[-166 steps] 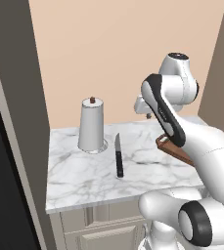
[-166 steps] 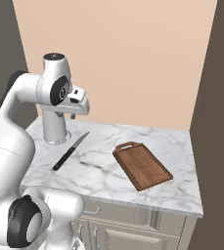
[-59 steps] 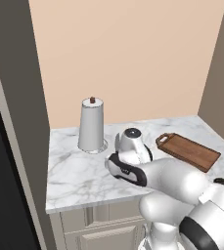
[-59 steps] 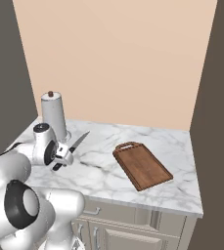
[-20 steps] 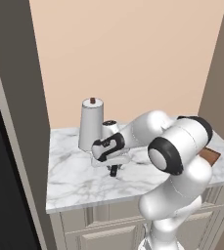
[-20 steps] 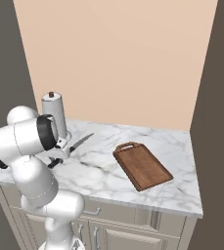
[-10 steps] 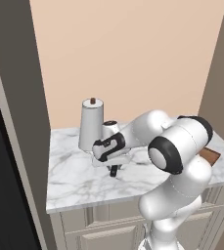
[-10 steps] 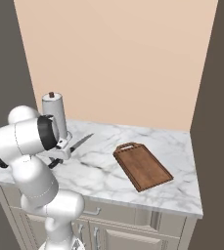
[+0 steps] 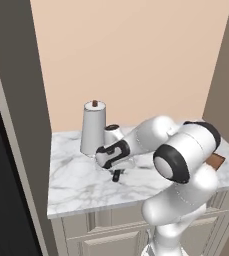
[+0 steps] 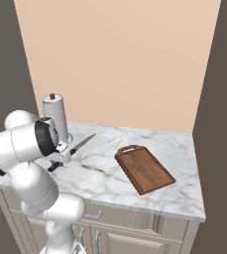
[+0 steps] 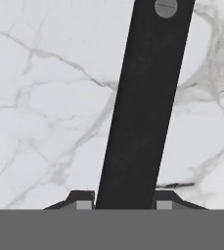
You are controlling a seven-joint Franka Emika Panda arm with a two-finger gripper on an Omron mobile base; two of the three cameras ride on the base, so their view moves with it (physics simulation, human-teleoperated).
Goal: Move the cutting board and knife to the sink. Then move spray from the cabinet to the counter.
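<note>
Knife (image 11: 142, 105) handle lies on the bench (image 9: 81, 185) between the narrowly parted jaws, long axis running straight ahead from them.

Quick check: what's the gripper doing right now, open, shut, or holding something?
Gripper: fingers sit on either side of the knife handle on the counter; whether they have closed on it cannot be told.

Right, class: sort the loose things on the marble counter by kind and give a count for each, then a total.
Cutting board: 1
Knife: 1
Paper-towel roll: 1
Total: 3
</note>
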